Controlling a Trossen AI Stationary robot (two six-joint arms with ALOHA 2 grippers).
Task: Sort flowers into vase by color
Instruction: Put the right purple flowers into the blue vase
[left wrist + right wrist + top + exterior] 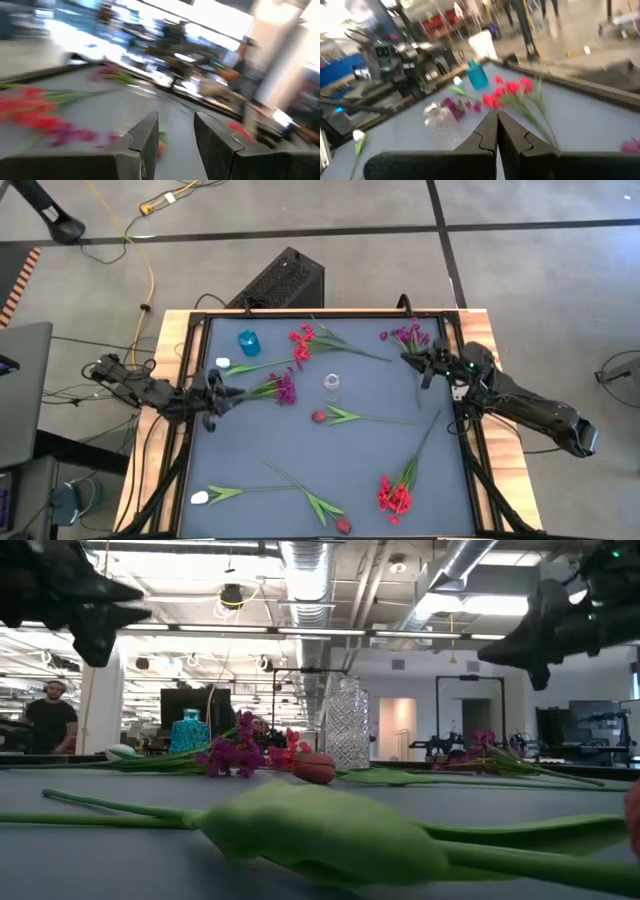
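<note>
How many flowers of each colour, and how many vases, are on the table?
Red flowers: 4
Purple flowers: 2
White flowers: 2
Vases: 2, blue and clear
Total: 10

Overhead looks straight down, low camera level across; both share the clear vase (331, 386).

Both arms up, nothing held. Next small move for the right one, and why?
Probably open the right gripper, then lower it toward the purple flower cluster just beside it. Its fingers are shut and empty, and that stem lies nearest. The left gripper hovers by another purple bunch.
</note>
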